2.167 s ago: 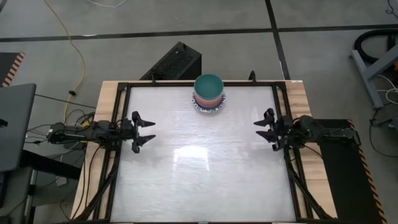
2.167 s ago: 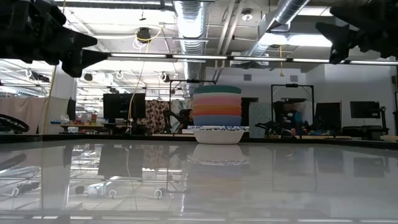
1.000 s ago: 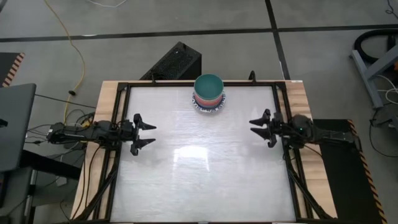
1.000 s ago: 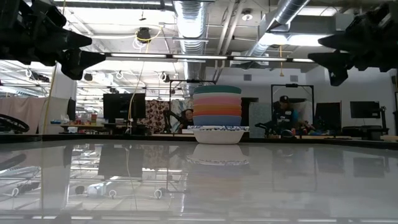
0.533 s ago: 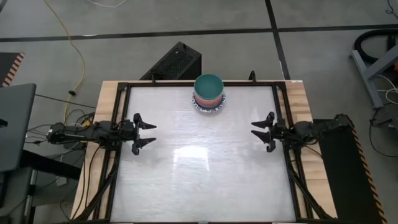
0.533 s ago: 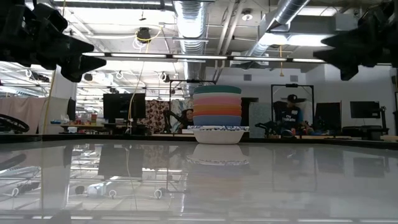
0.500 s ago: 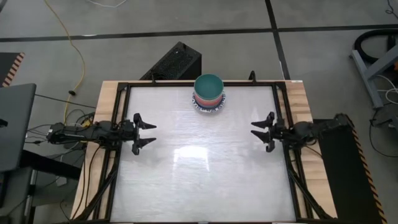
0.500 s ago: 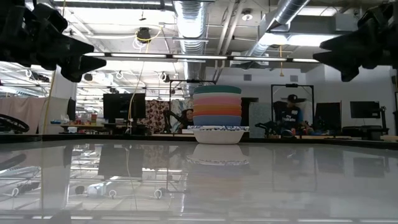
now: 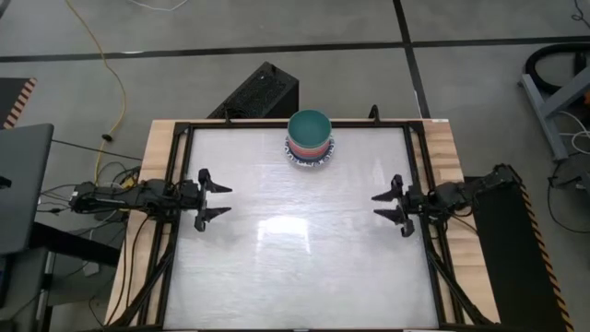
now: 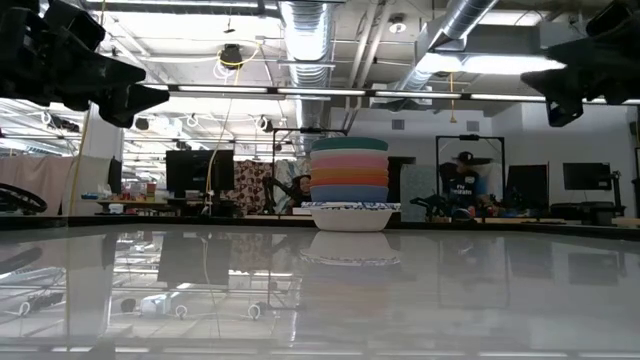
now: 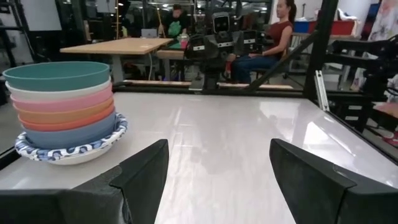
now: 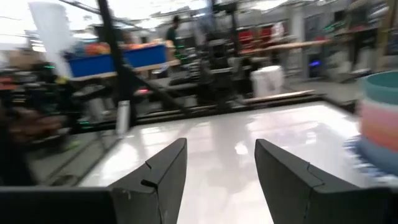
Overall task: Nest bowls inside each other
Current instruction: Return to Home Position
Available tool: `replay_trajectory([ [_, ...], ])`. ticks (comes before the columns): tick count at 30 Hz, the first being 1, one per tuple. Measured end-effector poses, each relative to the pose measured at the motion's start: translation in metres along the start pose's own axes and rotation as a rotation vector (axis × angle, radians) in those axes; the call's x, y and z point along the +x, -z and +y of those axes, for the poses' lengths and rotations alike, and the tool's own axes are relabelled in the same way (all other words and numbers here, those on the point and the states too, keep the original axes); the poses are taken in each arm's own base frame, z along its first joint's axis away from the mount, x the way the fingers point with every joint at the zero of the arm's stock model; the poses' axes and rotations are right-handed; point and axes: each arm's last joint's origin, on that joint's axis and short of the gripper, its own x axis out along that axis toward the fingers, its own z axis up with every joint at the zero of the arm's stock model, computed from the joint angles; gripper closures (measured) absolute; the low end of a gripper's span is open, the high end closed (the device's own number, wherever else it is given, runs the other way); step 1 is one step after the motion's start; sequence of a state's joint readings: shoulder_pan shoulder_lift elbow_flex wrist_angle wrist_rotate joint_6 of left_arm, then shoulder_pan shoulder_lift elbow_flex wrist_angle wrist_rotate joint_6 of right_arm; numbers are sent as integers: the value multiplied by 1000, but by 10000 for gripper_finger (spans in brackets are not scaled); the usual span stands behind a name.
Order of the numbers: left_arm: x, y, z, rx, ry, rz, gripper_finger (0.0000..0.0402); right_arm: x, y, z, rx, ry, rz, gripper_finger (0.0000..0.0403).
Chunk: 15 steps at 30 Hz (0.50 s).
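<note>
Lying nearest: white glossy rectangular surface (image 9: 304, 267), black-framed, count one. Its near and middle parts carry no bowl.

Midway, at the side edges: dark two-finger grippers, count two.
- Left gripper (image 9: 225, 199): hangs over the left edge, fingers (image 11: 146, 168) spread wide, nothing between them.
- Right gripper (image 9: 378, 205): hangs over the right edge, fingers (image 12: 165, 168) likewise parted and empty.
- Both point inward and sit well apart from the bowls.

Far edge, centre: nested stack of small round bowls (image 9: 310, 140), count one stack, upright. Layers as told from the left wrist view, top down:
- teal bowl (image 11: 56, 74), one
- cream bowl (image 11: 62, 92), one
- pink bowl (image 11: 65, 102), one
- orange bands (image 11: 67, 116), two, the lower one redder
- blue bowl (image 11: 71, 134), one
- shallow white bowl with blue patterned rim (image 11: 74, 150), at least one; whether more lie nested under it cannot be told

Seven layers can be told apart. Every bowl in view belongs to this stack.

Beyond the surface: black perforated box (image 9: 263, 92) on the floor, one. Persons seated at workbenches in the room behind, at least two.

Step in hand, judged: nesting looks complete, and only parking the arms is left. The next move calls for no grasp. Each arm should fold toward its own side with the fingers kept away from the tall stack, which stands just beside the far frame and could tip at a brush.
</note>
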<state>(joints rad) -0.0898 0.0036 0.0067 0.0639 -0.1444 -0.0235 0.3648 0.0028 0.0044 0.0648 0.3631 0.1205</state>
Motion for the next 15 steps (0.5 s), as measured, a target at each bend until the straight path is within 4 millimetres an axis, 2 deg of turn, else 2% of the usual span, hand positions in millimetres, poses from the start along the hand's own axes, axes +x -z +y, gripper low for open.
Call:
replay_trajectory([
  [5,0,0,0,1,7,-1,132,1,1,0,23,-86,24,193],
  [15,0,-1,-1,2,44,-5,132,2,3,-4,11,-137,51,193],
])
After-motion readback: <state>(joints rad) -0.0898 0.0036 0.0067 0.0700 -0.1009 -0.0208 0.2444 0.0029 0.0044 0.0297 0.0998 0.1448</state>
